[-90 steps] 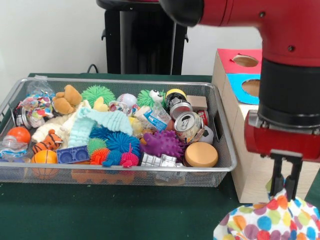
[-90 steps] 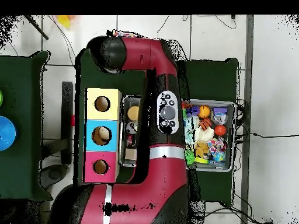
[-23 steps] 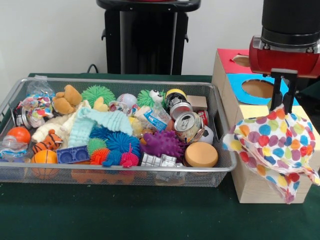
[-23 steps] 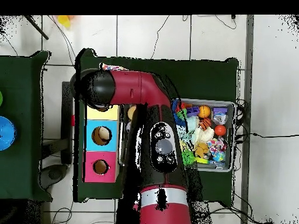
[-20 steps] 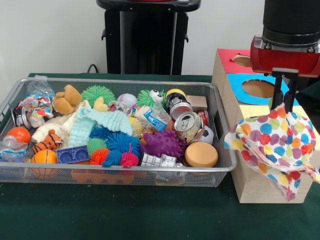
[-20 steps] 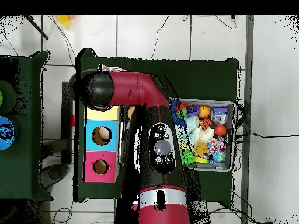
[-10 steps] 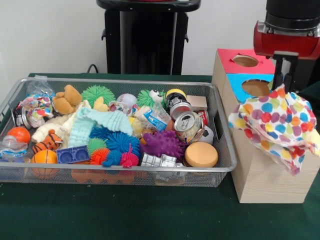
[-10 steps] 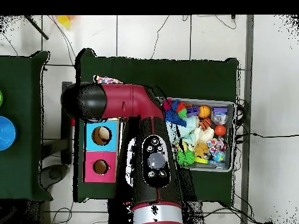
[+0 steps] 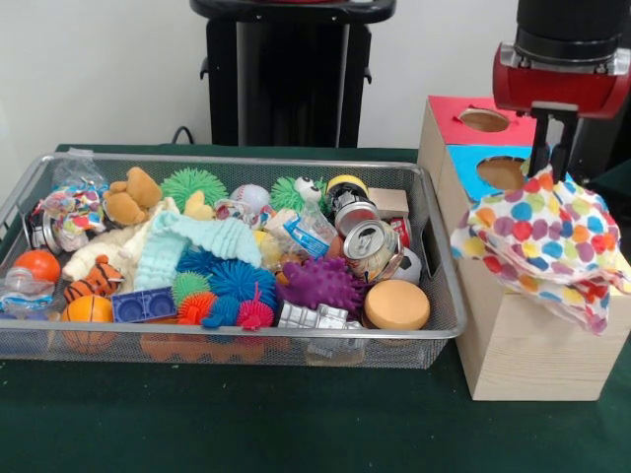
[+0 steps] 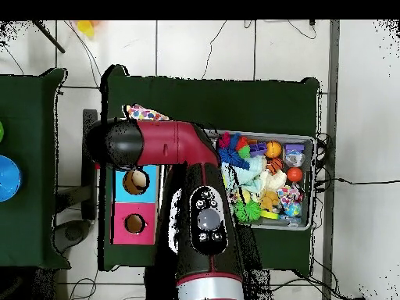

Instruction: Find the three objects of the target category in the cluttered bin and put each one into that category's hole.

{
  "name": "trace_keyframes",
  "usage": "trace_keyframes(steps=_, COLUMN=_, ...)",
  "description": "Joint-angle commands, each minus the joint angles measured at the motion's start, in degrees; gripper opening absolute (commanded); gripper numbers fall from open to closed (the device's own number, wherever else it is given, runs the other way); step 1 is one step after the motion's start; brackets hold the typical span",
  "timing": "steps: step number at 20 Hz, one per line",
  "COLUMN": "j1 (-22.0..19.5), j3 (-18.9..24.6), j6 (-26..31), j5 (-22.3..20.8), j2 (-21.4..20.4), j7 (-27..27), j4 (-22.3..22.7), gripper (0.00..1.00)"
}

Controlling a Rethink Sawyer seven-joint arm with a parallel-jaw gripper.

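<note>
A white cloth with coloured polka dots (image 9: pixel 547 241) hangs from my gripper (image 9: pixel 549 169), which is shut on its top edge. The cloth drapes over the near end of the wooden sorting box (image 9: pixel 513 345) and hides that end's top. Behind it lie the blue section's hole (image 9: pixel 505 172) and the red section's hole (image 9: pixel 484 120). From overhead, my arm (image 10: pixel 168 144) covers the gripper and the box's yellow end. Only a corner of the cloth (image 10: pixel 145 114) peeks out there. The blue hole (image 10: pixel 137 181) and the red hole (image 10: pixel 134 224) show below.
The wire mesh bin (image 9: pixel 237 161) sits left of the box, packed with spiky balls, plush toys, crushed cans, a pale green cloth (image 9: pixel 197 241) and a round tan lid (image 9: pixel 396 304). Green table covering lies in front. Overhead, the bin (image 10: pixel 306 181) lies right of my arm.
The gripper lifted the polka-dot cloth from low in front of the box up over its near end. In the last half second the cloth settled slightly lower onto the box top.
</note>
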Motion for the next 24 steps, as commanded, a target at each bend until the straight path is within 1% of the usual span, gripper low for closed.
trace_keyframes(steps=1, j1=-0.7, j3=0.7, j6=-6.3, j5=-1.9, j2=6.6, j7=6.2, j4=3.6, gripper=0.00)
trace_keyframes(steps=6, j1=0.0, j3=0.0, j6=-9.8, j5=-2.8, j2=13.3, j7=6.2, j4=-2.6, gripper=0.00)
trace_keyframes(steps=10, j1=0.8, j3=-0.9, j6=-10.5, j5=-2.7, j2=16.0, j7=6.5, j4=-5.7, gripper=0.00)
trace_keyframes(steps=12, j1=0.8, j3=-1.0, j6=-10.4, j5=-2.4, j2=16.4, j7=6.3, j4=-6.2, gripper=0.00)
trace_keyframes(steps=20, j1=1.1, j3=-1.6, j6=-9.9, j5=-2.1, j2=15.8, j7=6.1, j4=-5.8, gripper=0.00)
trace_keyframes(steps=24, j1=1.7, j3=-2.3, j6=-9.8, j5=-1.7, j2=15.5, j7=7.2, j4=-5.4, gripper=0.00)
